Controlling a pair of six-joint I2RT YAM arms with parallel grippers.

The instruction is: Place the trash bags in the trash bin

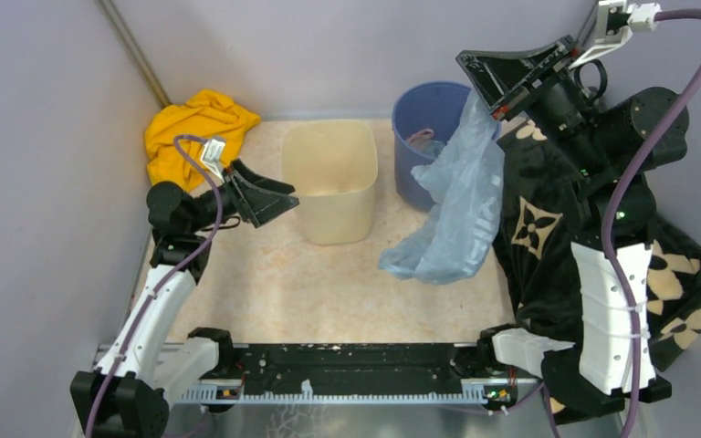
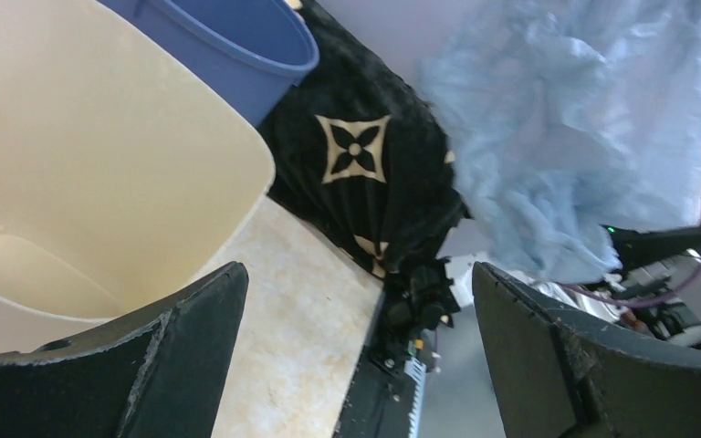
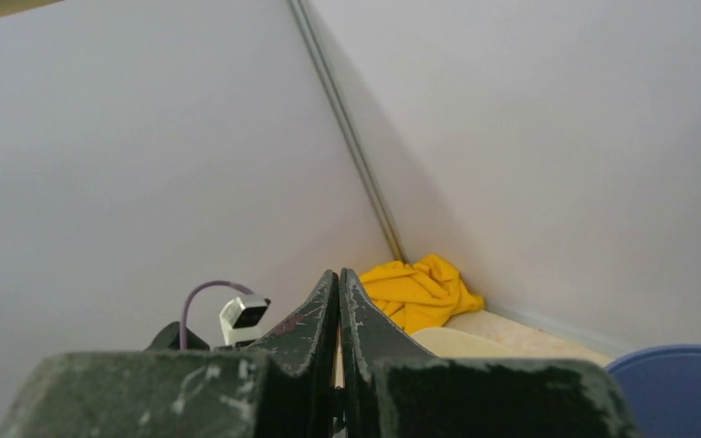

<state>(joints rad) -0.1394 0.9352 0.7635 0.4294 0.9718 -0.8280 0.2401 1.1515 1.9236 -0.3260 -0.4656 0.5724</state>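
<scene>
Trash bin [image 1: 338, 219] left of bucket [image 1: 405, 178]; trash bag [image 1: 461, 205] hanging before bucket.

Right pincer [image 1: 484, 91] raised high at back right, clamped on trash bag [image 1: 461, 205]. Bag hangs crumpled, crossing front of blue bucket [image 1: 417, 102], lower end well above worktop [image 1: 329, 287], right of trash bin [image 1: 338, 219]. Bin upright, mid-worktop, just left of bucket. Left pincer [image 1: 285, 195] beside bin's left wall. Yellow cloth [image 1: 196, 128] in back-left corner. Black patterned cloth [image 1: 538, 228] under right arm.

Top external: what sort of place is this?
Probably a robot test cell: plain grey walls box in a table, left arm and right arm bolted at its near edge, staged props like the trash bin and blue bucket.
</scene>
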